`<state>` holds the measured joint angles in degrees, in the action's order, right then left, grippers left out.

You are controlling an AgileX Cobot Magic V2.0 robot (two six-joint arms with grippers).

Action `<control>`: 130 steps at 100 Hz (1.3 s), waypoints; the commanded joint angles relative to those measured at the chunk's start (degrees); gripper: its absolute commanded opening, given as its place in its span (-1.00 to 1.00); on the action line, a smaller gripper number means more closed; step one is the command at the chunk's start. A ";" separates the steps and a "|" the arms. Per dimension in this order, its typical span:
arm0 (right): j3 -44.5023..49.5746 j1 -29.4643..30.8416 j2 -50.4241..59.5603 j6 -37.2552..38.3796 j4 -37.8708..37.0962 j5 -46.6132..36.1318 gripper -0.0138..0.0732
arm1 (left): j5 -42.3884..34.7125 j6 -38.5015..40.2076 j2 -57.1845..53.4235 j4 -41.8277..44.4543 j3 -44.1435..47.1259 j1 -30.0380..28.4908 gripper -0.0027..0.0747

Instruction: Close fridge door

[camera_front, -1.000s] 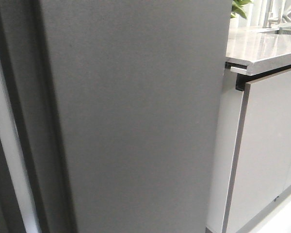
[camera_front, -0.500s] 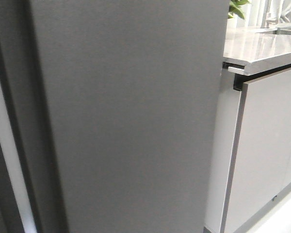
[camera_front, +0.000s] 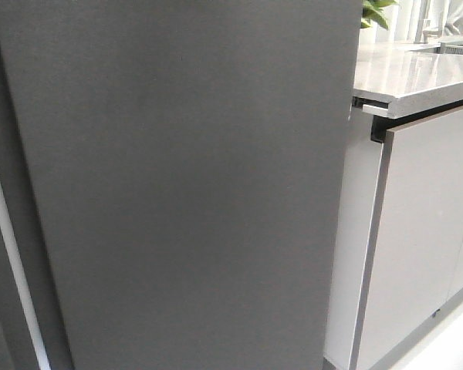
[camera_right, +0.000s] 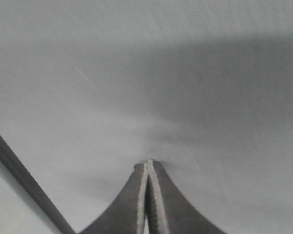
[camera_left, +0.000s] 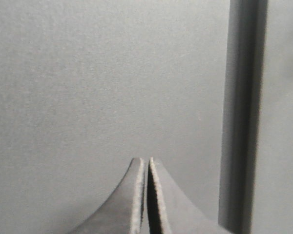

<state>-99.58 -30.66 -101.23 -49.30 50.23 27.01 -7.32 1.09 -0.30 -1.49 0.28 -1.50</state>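
In the front view we see the fridge door [camera_front: 185,185] filling most of the frame, a flat matte charcoal panel whose right edge stands just beside the left end of the counter [camera_front: 417,77]. A thin white strip [camera_front: 11,262] runs down along the far left, beyond the door's dark edge. Below the counter's front edge hangs a light grey cabinet front [camera_front: 417,239] with thin dark edging, and a bit of green plant [camera_front: 376,11] shows near the counter's back left corner.

Neither arm appears in the front view. In the left wrist view our left claw [camera_left: 146,163] is clenched, its two fingers pressed together with nothing between them, the tips close against a grey panel with a dark vertical groove off to one side. In the right wrist view our right claw [camera_right: 148,165] is likewise clenched on nothing, its tips right up at a pale grey surface; we cannot tell whether they touch it.
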 commanded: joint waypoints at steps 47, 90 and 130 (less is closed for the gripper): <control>-2.23 9.25 18.10 15.45 -19.67 7.39 -0.78 | -4.15 0.25 -0.61 -0.23 2.01 0.08 -0.98; 14.21 13.11 45.72 25.25 -28.85 7.86 -0.78 | -4.15 0.25 -0.61 -0.23 2.01 0.08 -0.98; 28.86 13.11 66.08 31.72 -31.57 9.37 -0.78 | -4.15 0.25 -0.61 -0.23 2.01 0.08 -0.98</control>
<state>-71.86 -17.99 -37.03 -18.84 18.74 39.62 -7.32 1.09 -0.30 -1.49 0.28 -1.50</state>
